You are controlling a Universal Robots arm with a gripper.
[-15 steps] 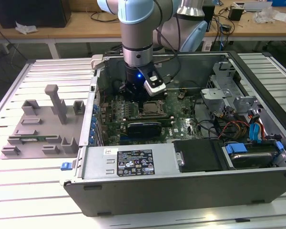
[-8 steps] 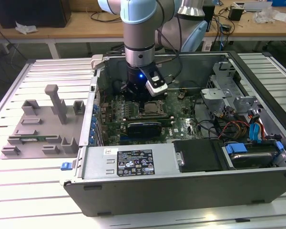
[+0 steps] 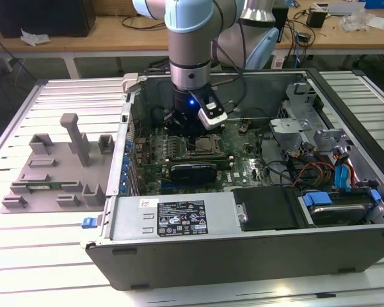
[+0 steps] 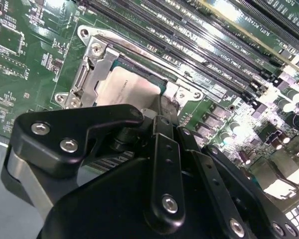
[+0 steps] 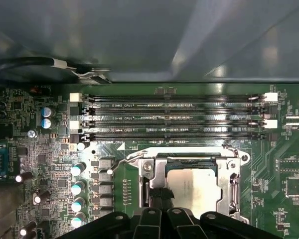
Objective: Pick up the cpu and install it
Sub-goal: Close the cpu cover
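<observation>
My gripper (image 4: 157, 124) hangs straight down over the socket (image 5: 157, 172), and its black links cover the near edge of that socket in both wrist views. My jaws are shut, but whether they have hold of anything, I cannot tell, because the links hide their ends.

The cpu (image 5: 194, 185) lies flat inside the socket, with its silvery top showing through the opening of the metal frame. My gripper is directly above one edge of it; if there is contact, I cannot see it.

Just beyond the socket, in the first wrist view, four long memory slots (image 5: 174, 117) run side by side on the green motherboard (image 5: 284, 164). A row of small capacitors (image 5: 77, 189) stands beside the socket. Beyond the slots comes the grey wall of the computer case (image 3: 243, 252), where a black cable (image 5: 40, 62) lies.

In the exterior view, a long black card (image 3: 193, 171) sits on the camera's side of the socket. To the exterior view's left of the socket, outside the case, a grey tray (image 3: 57, 166) rests on the ribbed table (image 3: 25, 256). Behind the socket, my arm (image 3: 191, 45) rises, and a wooden bench (image 3: 96, 35) stands farther behind.
</observation>
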